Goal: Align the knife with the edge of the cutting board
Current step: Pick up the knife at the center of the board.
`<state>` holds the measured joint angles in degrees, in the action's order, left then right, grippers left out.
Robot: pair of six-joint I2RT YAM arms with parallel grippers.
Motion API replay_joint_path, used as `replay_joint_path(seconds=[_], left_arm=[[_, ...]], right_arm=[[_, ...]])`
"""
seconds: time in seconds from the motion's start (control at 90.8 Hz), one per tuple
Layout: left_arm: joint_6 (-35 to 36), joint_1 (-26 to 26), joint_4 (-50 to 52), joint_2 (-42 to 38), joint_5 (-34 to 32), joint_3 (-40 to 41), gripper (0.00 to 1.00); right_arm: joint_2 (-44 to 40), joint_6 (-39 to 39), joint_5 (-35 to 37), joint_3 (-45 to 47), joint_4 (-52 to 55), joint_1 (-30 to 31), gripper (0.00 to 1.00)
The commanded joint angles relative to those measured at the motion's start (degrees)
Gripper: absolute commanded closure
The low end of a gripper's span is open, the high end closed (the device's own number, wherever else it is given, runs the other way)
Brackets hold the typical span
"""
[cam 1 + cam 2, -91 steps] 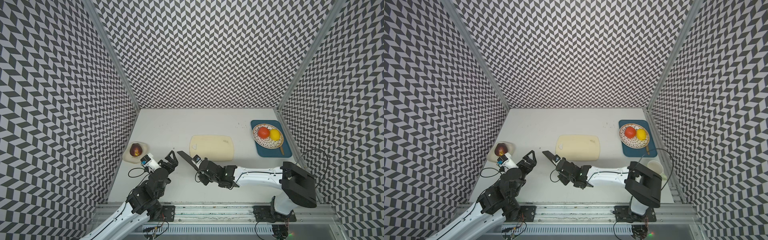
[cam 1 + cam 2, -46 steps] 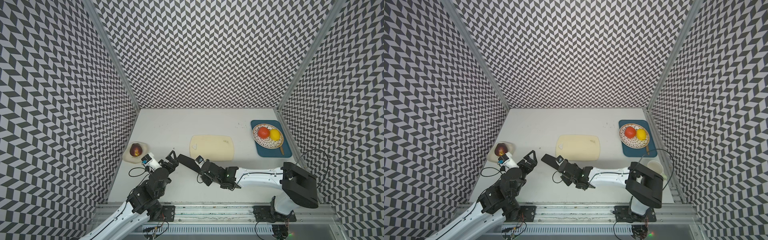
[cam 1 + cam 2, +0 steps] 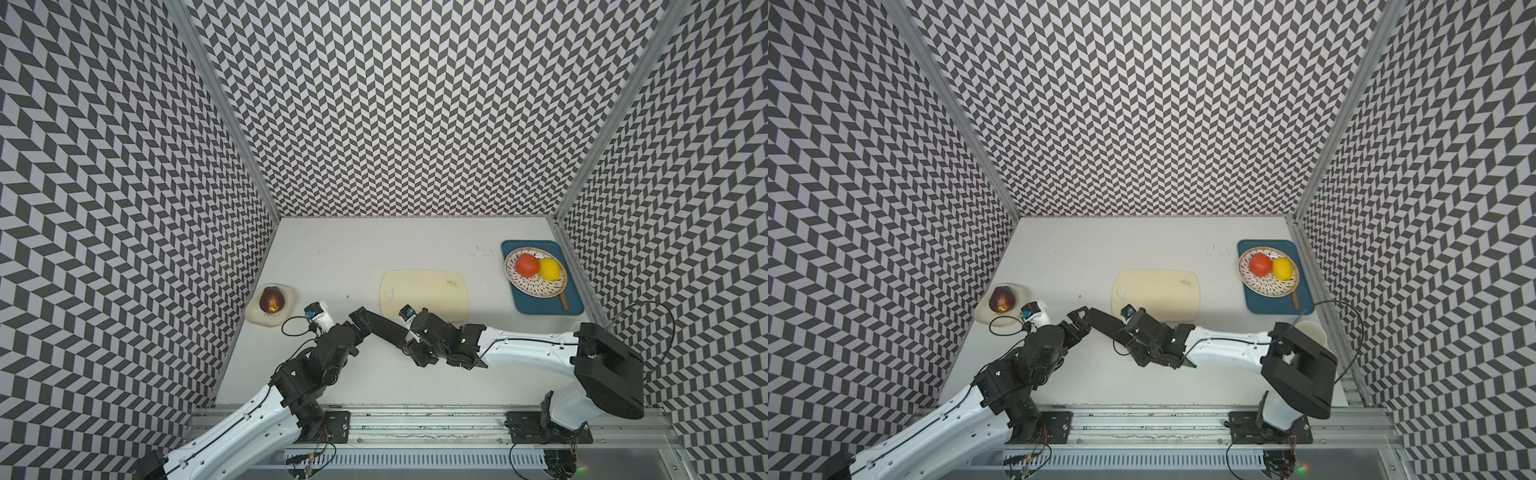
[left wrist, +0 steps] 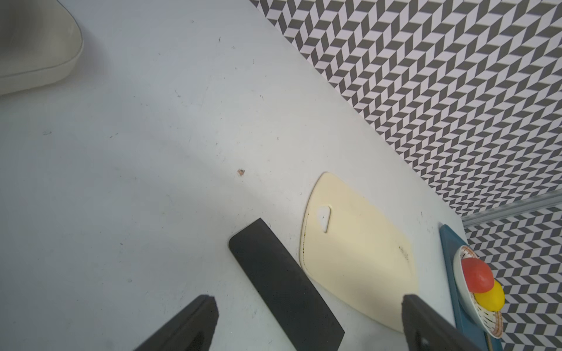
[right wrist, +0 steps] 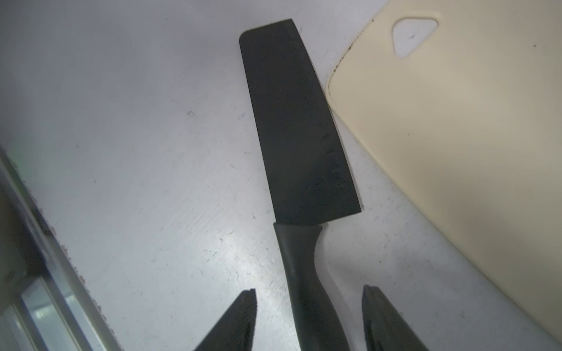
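White-grey table carries everything, and on it the cream cutting board lies flat near the middle, long sides running left to right. It looks thin, light plastic, so I judge that a nudge would slide it.

Right at its near-left corner lies the knife, flat on the table and slanted to the board's near edge. Its blade points left and far, and its handle runs right and near. In the right wrist view the blade's edge meets the board's corner, and below that a widening wedge of table shows between them.

I judge the knife stiff and front-heavy, because the wide blade outweighs the slim handle. The blade lies flush on the table and gives my pads no edge to get under, and I would not pinch it anyway. The handle is smooth and rounded, likely slippery, so I would take it close to the blade, where the knife will swing least.

My right gripper straddles that handle with the jaws apart and a gap showing on both sides. My left gripper hangs spread wide above the blade's tip end, holding nothing.
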<state>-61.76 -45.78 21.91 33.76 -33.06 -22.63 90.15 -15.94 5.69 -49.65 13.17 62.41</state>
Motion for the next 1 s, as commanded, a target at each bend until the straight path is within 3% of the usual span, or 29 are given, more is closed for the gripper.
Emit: replay_joint_path(seconds=[0.0, 0.176, 0.264, 0.363, 0.496, 0.573, 0.639, 0.738, 0.991], left_arm=[[-0.6, -0.5, 1.8, 0.1, 1.7, -2.7, 0.0], [-0.5, -0.4, 1.8, -1.9, 0.7, -2.4, 0.0], [-0.4, -0.5, 1.9, -2.7, 0.3, -2.3, 0.0], [-0.4, -0.5, 2.1, -3.0, -0.5, -2.4, 0.0], [-0.4, -0.4, 2.5, -3.2, -1.4, -2.7, 0.0], [-0.8, -0.5, 2.9, -3.8, -1.8, -2.8, 0.0], [-1.3, -0.4, 3.4, -4.5, -2.4, -2.8, 0.0], [-1.9, -0.4, 3.6, -5.8, -3.8, -2.4, 0.0], [-10.9, -0.3, 9.6, -9.8, -11.4, -2.8, 0.0]], right_arm=[[-1.5, -2.1, -3.9, 2.6, -2.7, -0.9, 0.31], [2.9, -2.1, -5.1, 1.9, -1.6, -1.5, 0.33], [5.5, -1.5, -7.0, 1.4, -1.4, -1.3, 0.49], [6.5, -0.8, -6.5, 1.0, -2.1, 0.8, 0.53], [8.3, -1.6, -7.1, -0.6, -3.3, 2.4, 0.66], [10.1, -2.2, -7.9, -2.8, -2.5, 2.4, 0.66], [11.9, -2.2, -8.2, -5.6, 0.5, 2.4, 0.58], [14.4, -1.8, -8.1, -10.1, 6.7, 2.2, 0.52], [21.7, -0.1, -9.4, -23.9, 20.4, 1.2, 0.51]])
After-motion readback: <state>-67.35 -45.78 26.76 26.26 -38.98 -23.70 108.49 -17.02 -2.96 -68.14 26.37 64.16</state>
